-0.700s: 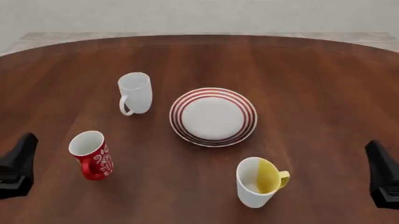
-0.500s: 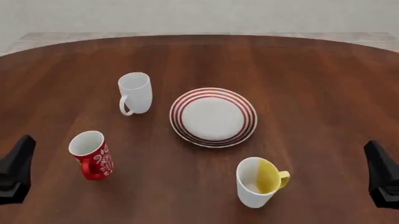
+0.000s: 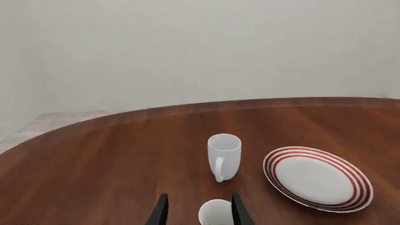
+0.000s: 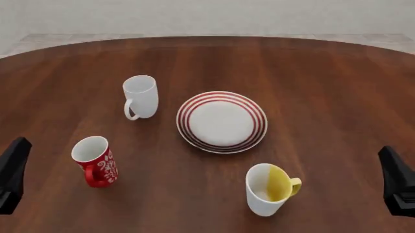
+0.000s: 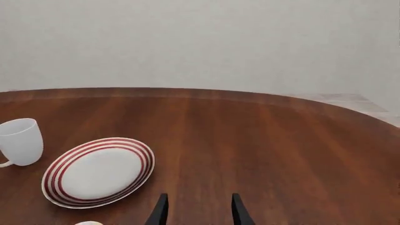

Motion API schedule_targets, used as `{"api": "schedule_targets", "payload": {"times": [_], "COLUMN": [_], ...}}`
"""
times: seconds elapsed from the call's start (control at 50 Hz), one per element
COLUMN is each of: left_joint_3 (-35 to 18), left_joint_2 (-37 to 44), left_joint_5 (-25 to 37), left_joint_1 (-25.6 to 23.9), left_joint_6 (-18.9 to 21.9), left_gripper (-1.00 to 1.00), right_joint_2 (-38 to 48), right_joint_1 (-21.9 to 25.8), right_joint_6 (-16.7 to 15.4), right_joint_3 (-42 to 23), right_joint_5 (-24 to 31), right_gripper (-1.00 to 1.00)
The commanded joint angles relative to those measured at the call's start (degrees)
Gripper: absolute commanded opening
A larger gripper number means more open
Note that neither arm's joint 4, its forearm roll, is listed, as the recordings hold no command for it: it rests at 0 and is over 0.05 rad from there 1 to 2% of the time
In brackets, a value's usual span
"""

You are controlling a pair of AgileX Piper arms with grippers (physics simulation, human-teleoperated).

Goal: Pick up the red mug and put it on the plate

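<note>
The red mug [image 4: 95, 161] with a white floral pattern stands upright at the front left of the table, its handle toward the near edge. In the left wrist view only its white rim [image 3: 216, 212] shows, between the fingers. The plate [image 4: 222, 121], white with red rings, lies at the table's middle and is also in the wrist views [image 3: 317, 178] [image 5: 98, 172]. My left gripper [image 4: 15, 162] is open and empty, left of the red mug and apart from it. My right gripper [image 4: 393, 167] is open and empty at the far right.
A plain white mug [image 4: 141, 97] stands left of the plate, behind the red mug. A white-and-yellow mug [image 4: 269, 189] stands in front of the plate, toward the right. The round wooden table [image 4: 324, 73] ends at a pale wall behind.
</note>
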Motion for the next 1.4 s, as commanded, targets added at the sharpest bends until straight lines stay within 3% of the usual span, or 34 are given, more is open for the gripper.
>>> {"api": "schedule_targets", "payload": {"times": [0.02, 0.1, 0.12, 0.16, 0.24, 0.32, 0.36, 0.4, 0.46, 0.52, 0.56, 0.62, 0.8, 0.94, 1.1, 1.4], "left_joint_3": [-5.1, -7.8, -5.3, -5.4, -9.8, -12.7, -14.1, -15.0, -17.4, -18.8, -19.9, -20.4, -23.1, -24.2, -23.7, -20.1], "left_joint_2": [3.7, 6.5, 5.9, 6.2, 8.4, 8.2, 7.8, 10.7, 10.3, 12.4, 12.9, 15.2, 18.0, 18.6, 20.0, 22.0], "left_joint_5": [4.8, 6.0, 4.4, 4.4, 7.1, 9.1, 9.9, 9.9, 11.4, 12.4, 12.8, 13.3, 17.5, 19.2, 20.1, 17.6], "left_joint_1": [-1.7, -2.9, -3.5, -3.6, -5.7, -6.4, -5.7, -2.9, -4.8, -4.4, -5.4, -4.5, -0.3, -1.7, -4.8, -8.6], "left_joint_6": [-1.4, -1.7, -2.4, -2.1, -3.2, -6.9, -5.2, -11.6, -7.1, -7.8, -4.1, -7.2, -6.3, -8.2, -7.5, -9.0], "left_gripper": [1.0, 1.0, 1.0, 1.0, 1.0, 1.0, 1.0, 1.0, 1.0, 1.0, 1.0, 1.0, 1.0, 1.0, 1.0, 1.0], "right_joint_2": [-0.1, -0.3, -0.3, -0.4, -0.5, -0.5, -0.4, -0.3, -0.4, -0.3, -0.2, -0.1, 0.6, 0.6, 0.3, 0.7], "right_joint_1": [-0.1, -0.1, -0.2, -0.3, -0.3, -0.4, -0.4, -0.3, -0.3, -0.4, -0.5, -0.5, -0.4, -0.4, -0.8, -0.8], "right_joint_6": [0.0, 0.0, 0.1, 0.1, 0.2, 0.4, 0.4, 0.4, 0.5, 0.5, 0.6, 0.7, 0.9, 1.1, 1.5, 1.9], "right_joint_3": [0.0, -0.1, -0.1, -0.1, -0.1, -0.2, -0.2, -0.1, -0.2, -0.1, 0.0, 0.1, 0.1, -0.1, -0.2, 0.2], "right_joint_5": [0.1, 0.3, 0.3, 0.4, 0.4, 0.5, 0.4, 0.2, 0.3, 0.1, 0.0, -0.2, -0.8, -0.7, -0.4, -1.1], "right_gripper": [1.0, 1.0, 1.0, 1.0, 1.0, 1.0, 1.0, 1.0, 1.0, 1.0, 1.0, 1.0, 1.0, 1.0, 1.0, 1.0]}}
